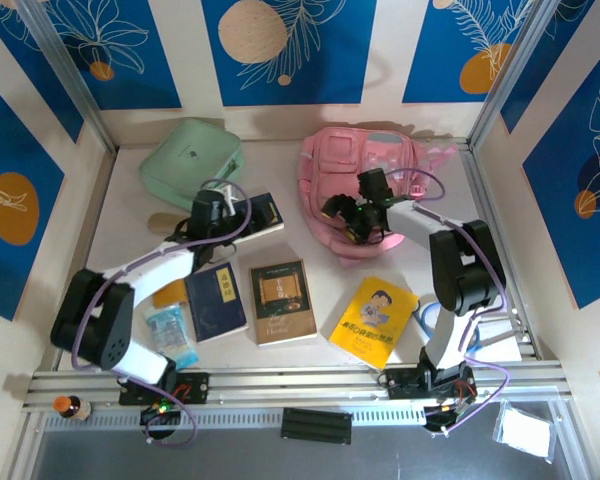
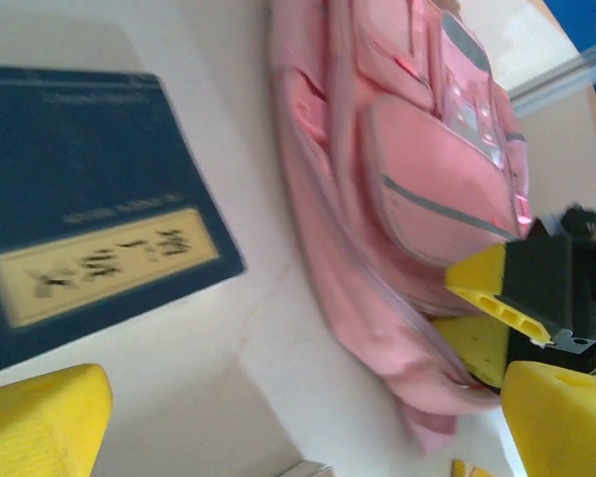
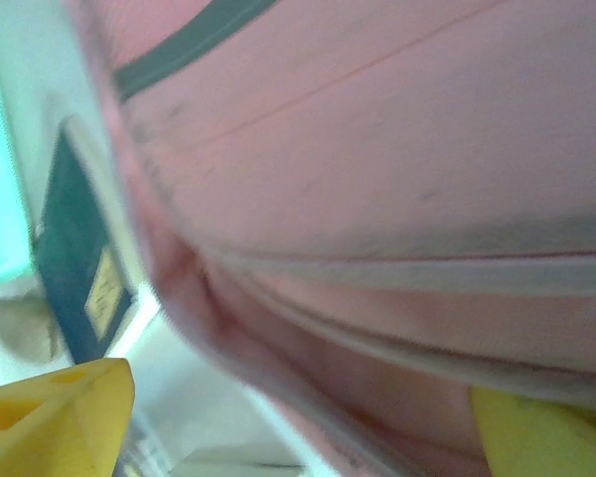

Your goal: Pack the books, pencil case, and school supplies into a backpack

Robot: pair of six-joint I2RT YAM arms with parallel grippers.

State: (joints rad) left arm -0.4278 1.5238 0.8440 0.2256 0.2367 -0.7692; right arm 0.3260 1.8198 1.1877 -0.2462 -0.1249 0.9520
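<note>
1. Large soft pink fabric backpack (image 1: pixel 380 165) lies near the worktop's far-right corner. It looks limp and light, so it likely wants a pinch at the zip hem.
2. Right gripper (image 1: pixel 360 222) reaches down onto its near edge, jaws spread wide astride the fabric, not visibly clamped.
3. Left gripper (image 2: pixel 303 397) hangs wide and empty beside a thin navy blue book (image 2: pixel 79 199), which looks stiff and slick and is best taken by an edge.
</note>
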